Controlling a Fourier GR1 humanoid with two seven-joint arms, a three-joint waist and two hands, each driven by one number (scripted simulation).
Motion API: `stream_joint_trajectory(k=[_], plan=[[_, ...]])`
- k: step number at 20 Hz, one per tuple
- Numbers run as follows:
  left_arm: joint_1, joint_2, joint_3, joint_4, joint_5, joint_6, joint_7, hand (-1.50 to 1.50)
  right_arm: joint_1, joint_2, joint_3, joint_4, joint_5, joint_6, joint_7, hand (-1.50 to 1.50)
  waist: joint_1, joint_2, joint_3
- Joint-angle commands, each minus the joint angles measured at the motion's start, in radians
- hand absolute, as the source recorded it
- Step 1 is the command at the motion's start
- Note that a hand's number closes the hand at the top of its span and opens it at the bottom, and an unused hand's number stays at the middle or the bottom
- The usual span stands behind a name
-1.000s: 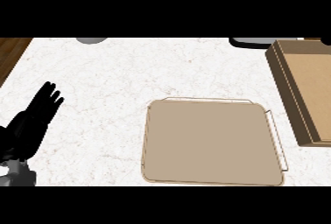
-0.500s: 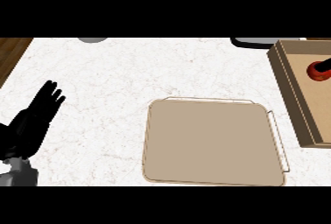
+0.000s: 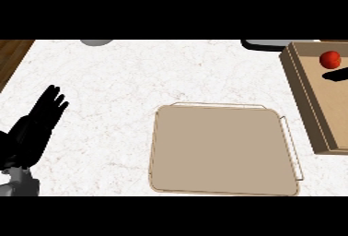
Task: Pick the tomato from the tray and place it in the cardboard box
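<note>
Inside the cardboard box [image 3: 319,106] — tomato [image 3: 330,58] just above right hand [image 3: 338,75].

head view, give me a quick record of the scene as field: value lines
tomato: red, lying inside the cardboard box
cardboard box: at the view's right edge, partly cut off
tray: tan, nothing on it, middle-right of counter
left hand: open, fingers straight, resting at the view's left
right hand: only dark fingertips show over the box, just below the tomato; open or shut unclear
counter: white marble
</note>
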Motion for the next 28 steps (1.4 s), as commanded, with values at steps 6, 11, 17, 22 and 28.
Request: stream_joint_trajectory(k=[6, 11, 17, 22, 28], plan=[[0.026, 0.025, 0.044, -0.001, 0.029, -0.019, -0.013, 0.00, 0.056, 0.019, -0.228, -0.183, -0.260, -0.223, -0.178, -1.50, -0.026, -0.010, -0.001], [0.088, -0.024, 0.009, -0.044, -0.004, 0.005, -0.028, 0.00, 0.157, 0.026, -0.234, -0.346, -0.323, -0.193, -0.120, -1.50, -0.029, -0.015, -0.003], [0.042, 0.053, 0.068, -0.003, 0.043, -0.041, 0.004, 0.00, 0.376, -0.020, -0.308, -0.587, -0.485, -0.024, -0.153, -1.50, -0.038, -0.015, -0.003], [-0.003, 0.030, 0.045, -0.008, 0.020, -0.004, 0.020, 0.00, 0.585, 0.027, -0.349, -0.758, -0.585, 0.047, -0.199, -1.50, -0.033, -0.010, -0.002], [0.036, -0.010, 0.018, 0.038, -0.013, -0.020, -0.063, 0.00, 0.663, -0.033, -0.364, -0.819, -0.638, 0.121, -0.161, -1.50, -0.023, -0.008, -0.002]])
